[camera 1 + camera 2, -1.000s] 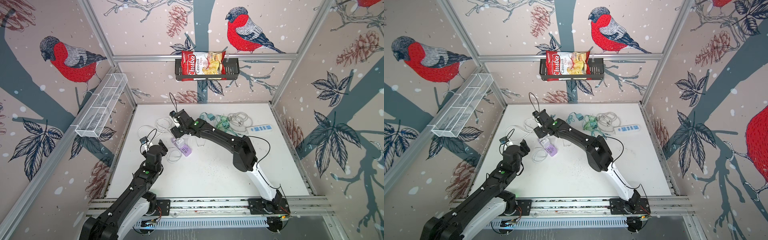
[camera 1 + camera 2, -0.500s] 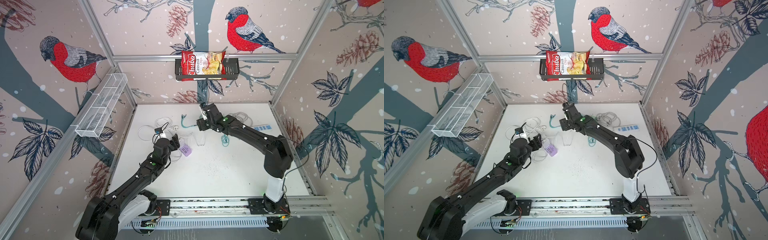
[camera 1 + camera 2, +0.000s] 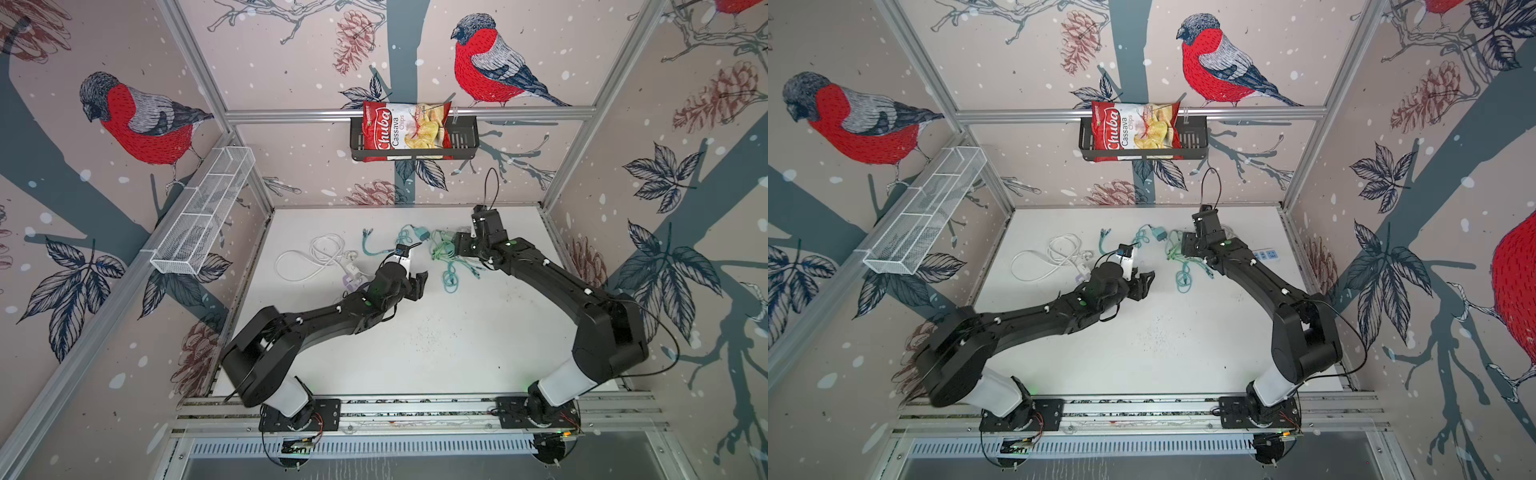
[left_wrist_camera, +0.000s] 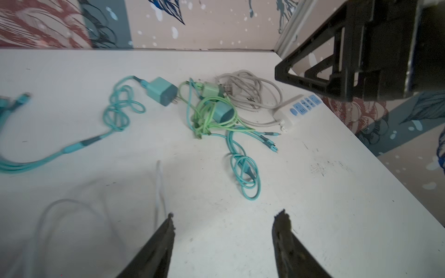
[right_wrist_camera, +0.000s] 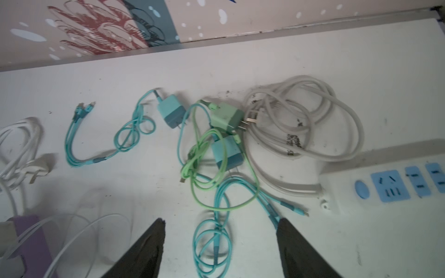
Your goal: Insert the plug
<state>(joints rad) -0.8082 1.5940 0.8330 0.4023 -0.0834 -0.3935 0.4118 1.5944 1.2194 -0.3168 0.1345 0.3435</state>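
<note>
I'm hovering left claw (image 4: 227, 214) wide, empty, over bare table (image 4: 216, 187). Right claw (image 5: 220, 221) is hanging wide, empty, nearer the tangle (image 5: 195, 166). Green plug (image 5: 226, 119) is lying just ahead, prongs pointing sideways at the cord (image 5: 277, 101). Strip (image 5: 385, 183) is sitting off that same side.

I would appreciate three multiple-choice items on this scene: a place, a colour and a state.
1. The red bag of cassava chips sits: A in the black wall basket; B among the cables; C between jaws.
2. The white power strip has socket faces coloured: A red; B blue; C black.
3. The left gripper has its jaws: A shut on a cable; B apart, holding nothing; C shut on a charger.
Answers: A, the bag stands in the basket hung from the back rail; B, both wrist views show blue panels; B, bare table shows between the jaws.
</note>
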